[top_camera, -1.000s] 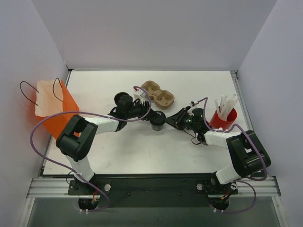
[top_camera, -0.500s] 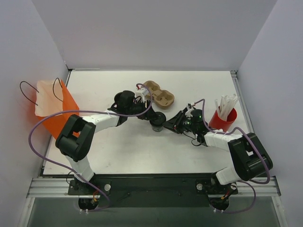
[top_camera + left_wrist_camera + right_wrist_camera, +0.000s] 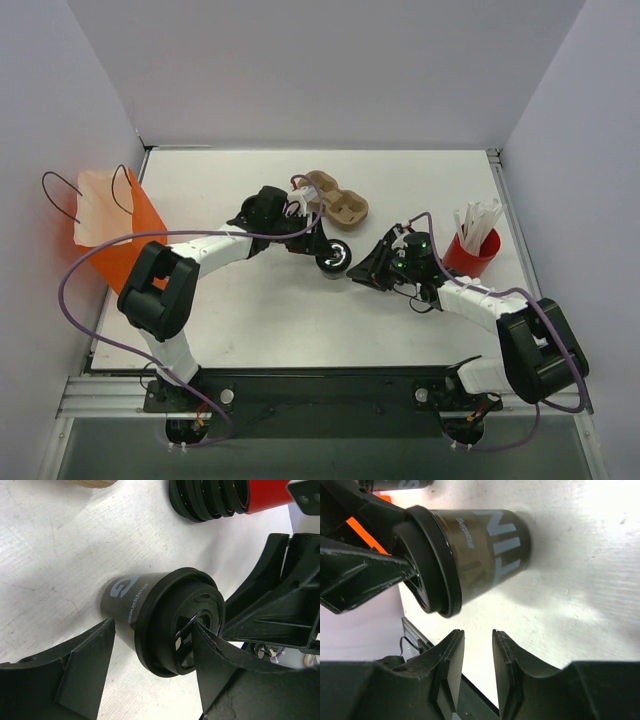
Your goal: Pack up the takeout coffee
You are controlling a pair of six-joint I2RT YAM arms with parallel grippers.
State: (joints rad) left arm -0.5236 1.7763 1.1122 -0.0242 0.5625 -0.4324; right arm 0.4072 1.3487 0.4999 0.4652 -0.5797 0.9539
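From above, the takeout coffee (image 3: 334, 256) stood on the table (image 3: 250, 320) right at the tips of the left gripper (image 3: 322, 248), and the right gripper (image 3: 360, 277) was just beside it on the other side. In the left wrist view, the left gripper's jaws were wide apart with the takeout coffee (image 3: 150, 620) between them, and one fingertip (image 3: 202, 636) touched its lid (image 3: 172, 630). In the right wrist view, the right gripper (image 3: 478, 636) had only a thin gap between its jaws and held nothing, and the takeout coffee (image 3: 485, 545) stood just past their tips.
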